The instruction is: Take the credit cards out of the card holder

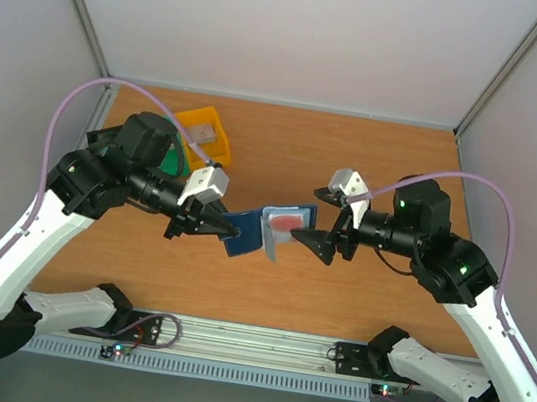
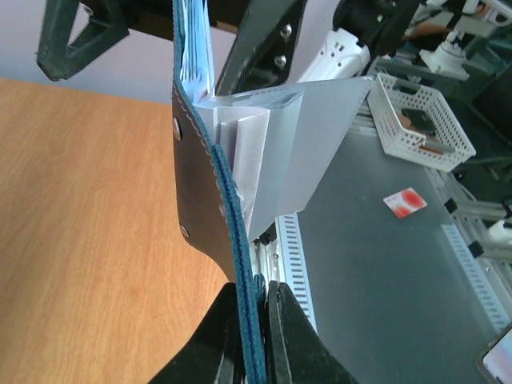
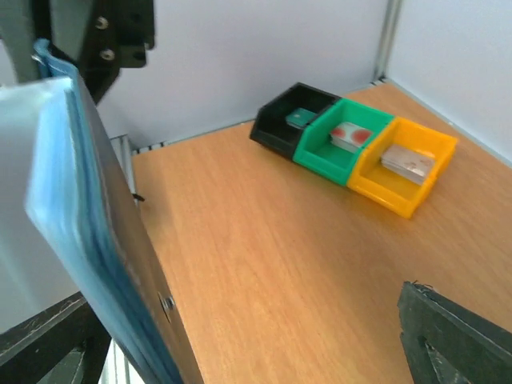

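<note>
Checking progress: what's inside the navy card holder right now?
One reddish card shows in a pale inner pocket of the navy bifold card holder, held by the left claw. Deeper pocket contents are hidden.

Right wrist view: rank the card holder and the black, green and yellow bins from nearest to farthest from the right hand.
1. card holder: right beside the right hand, at the view's left.
2. yellow bin: near end of the row, to the right.
3. green bin: middle of the row.
4. black bin: far end of the row.
</note>
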